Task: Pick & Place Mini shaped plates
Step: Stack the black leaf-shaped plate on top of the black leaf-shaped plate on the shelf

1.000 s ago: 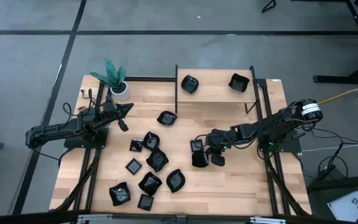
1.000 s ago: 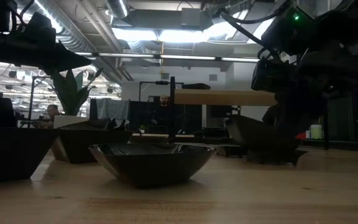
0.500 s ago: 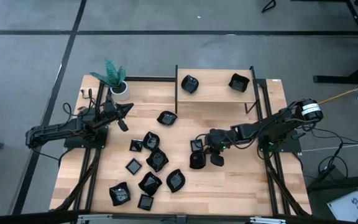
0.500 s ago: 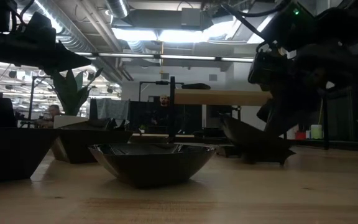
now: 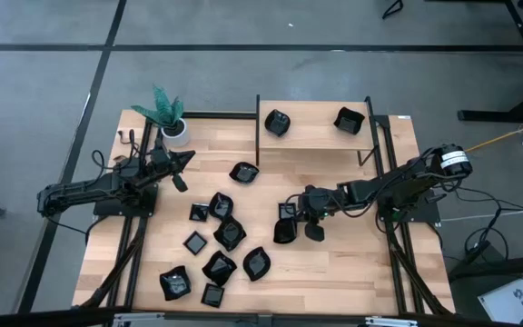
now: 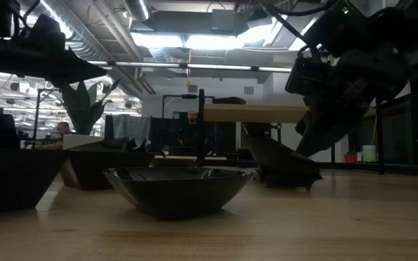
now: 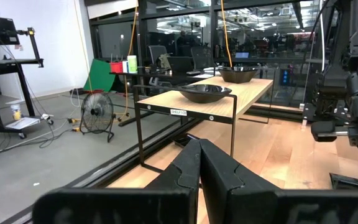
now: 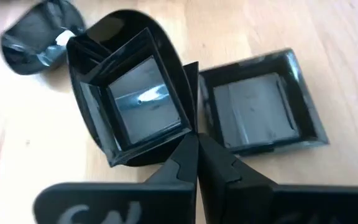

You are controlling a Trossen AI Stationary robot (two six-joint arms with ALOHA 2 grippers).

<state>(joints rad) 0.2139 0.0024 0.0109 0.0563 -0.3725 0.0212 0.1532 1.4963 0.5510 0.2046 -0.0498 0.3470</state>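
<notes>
Wood table (image 5: 352,272), L→R: left gripper (image 5: 185,160) idle by plant pot (image 5: 176,133), fingers pressed together, empty. Loose mini plates (image 5: 219,234) mid-table. Right gripper (image 5: 289,227) fingers have just pinched shut on rim of stacked plate (image 8: 132,99); square plate (image 8: 260,102) beside fingertips. Grasp looks made; set-down on table likely next.

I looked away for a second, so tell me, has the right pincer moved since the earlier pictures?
Yes. In the high view the right pincer, shut on a black plate, has shifted toward the plate cluster, farther from the fixed shelf post.
</notes>
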